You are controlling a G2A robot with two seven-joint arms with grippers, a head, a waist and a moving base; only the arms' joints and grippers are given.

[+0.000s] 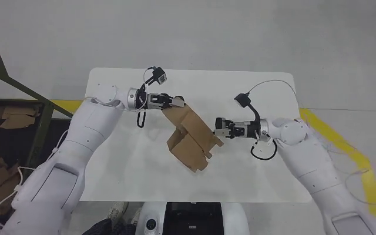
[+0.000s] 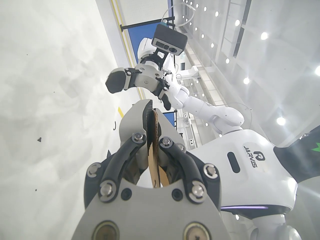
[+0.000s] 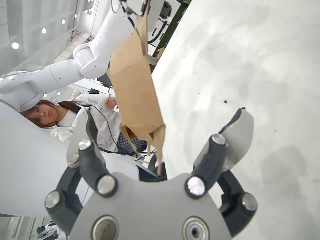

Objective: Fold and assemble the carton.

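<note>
A brown cardboard carton (image 1: 191,136), partly opened with loose flaps, hangs tilted over the middle of the white table (image 1: 117,170). My left gripper (image 1: 178,103) is shut on the carton's upper far flap; in the left wrist view the cardboard edge (image 2: 153,136) is pinched between the fingers. My right gripper (image 1: 218,127) stands open just right of the carton's lower end, not touching it. In the right wrist view the carton (image 3: 135,86) hangs ahead between the spread fingers (image 3: 240,126), with a bottom flap (image 3: 160,141) pointing toward that gripper.
Flat cardboard sheets (image 1: 17,117) lie on the floor beyond the table's left side beside a dark green frame (image 1: 23,88). A yellow floor line (image 1: 338,141) runs right of the table. The table's front left and far right areas are bare.
</note>
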